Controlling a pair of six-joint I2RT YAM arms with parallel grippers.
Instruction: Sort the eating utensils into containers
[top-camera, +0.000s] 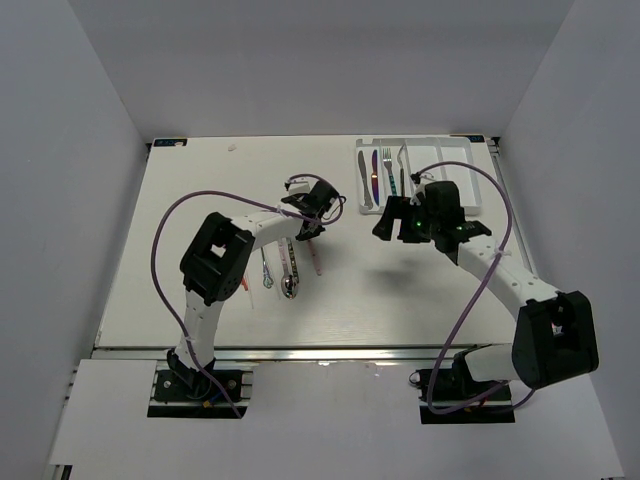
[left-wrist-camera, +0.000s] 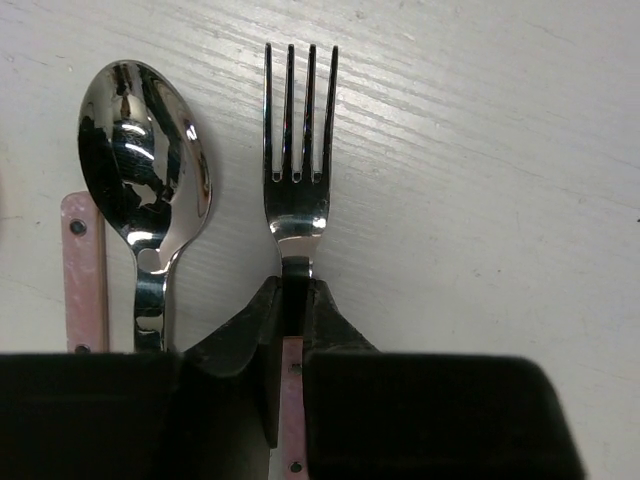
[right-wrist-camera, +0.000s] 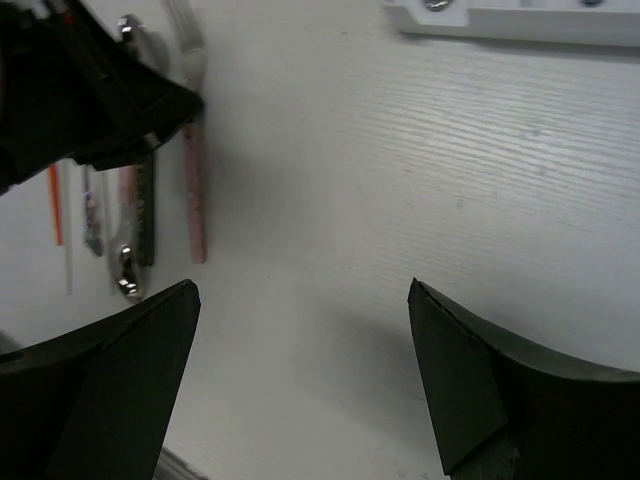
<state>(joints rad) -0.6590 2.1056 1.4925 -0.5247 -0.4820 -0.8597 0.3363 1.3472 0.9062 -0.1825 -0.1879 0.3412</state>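
L arm (top-camera: 215, 258) stretched to mid-table w/ L gripper (left-wrist-camera: 295, 292) clamped shut; R arm (top-camera: 500, 275) angled left, R gripper (right-wrist-camera: 302, 290) wide apart.

Your pink-handled fork (left-wrist-camera: 298, 190): silver head, 4 tines, pinched at the neck by the left gripper (left-wrist-camera: 295, 290), tines pointing away from it. Lifted or lying flat, can't tell. Just beside it on its left you've got a silver spoon (left-wrist-camera: 148, 170), parallel, bowl at the same end as the tines. Left of that is a second pink handle (left-wrist-camera: 83, 270), head out of frame. Nearby lie an orange-red chopstick (right-wrist-camera: 56, 205) & a pale chopstick (right-wrist-camera: 68, 250), side by side. Your white tray (top-camera: 455, 152) sits far right w/ long parallel slots. Its left slots hold a silver knife, a purple-tinted knife (top-camera: 372, 180) & a teal-handled fork (top-camera: 402, 175).
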